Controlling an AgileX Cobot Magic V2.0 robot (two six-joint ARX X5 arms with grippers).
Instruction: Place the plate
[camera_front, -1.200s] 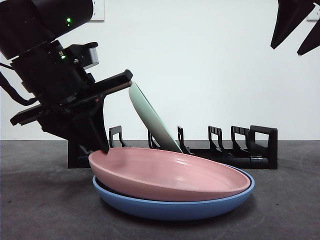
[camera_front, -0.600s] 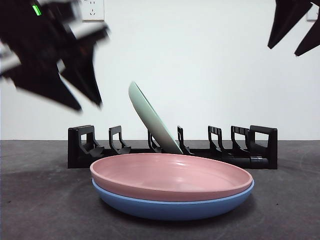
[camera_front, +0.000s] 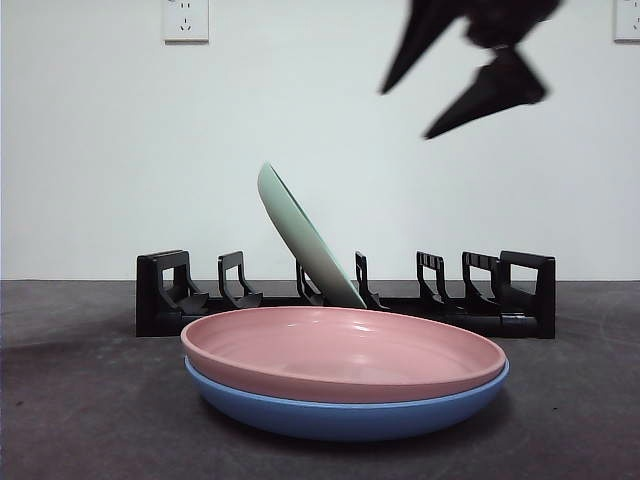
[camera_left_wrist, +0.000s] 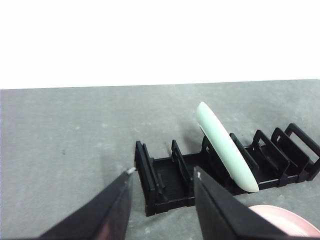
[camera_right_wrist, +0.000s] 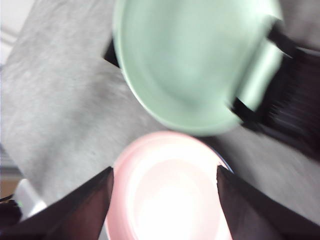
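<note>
The right tool (camera_front: 478, 78) is hanging high over the table (camera_front: 80, 400), jaws spread wide and gripping nothing — in its wrist view the pink plate (camera_right_wrist: 170, 192) is sitting squarely between the two jaws, directly beneath. The next move likely depends on the green plate, though: it is leaning in the rack, so the right tool's approach would be toward its upper rim.

The pink plate (camera_front: 343, 352) is resting nested in the blue plate (camera_front: 345, 415) on the table, just in front of the black rack (camera_front: 345, 300). A green plate (camera_front: 305, 240) is already leaning tilted in one of the middle slots of the rack, with free slots showing on either side of it.

The left tool (camera_left_wrist: 162, 187) is holding off to the side, also open and empty, looking across the rack from its front left — it is well apart from the stack, so the right arm seems the nearer one for the green plate.
</note>
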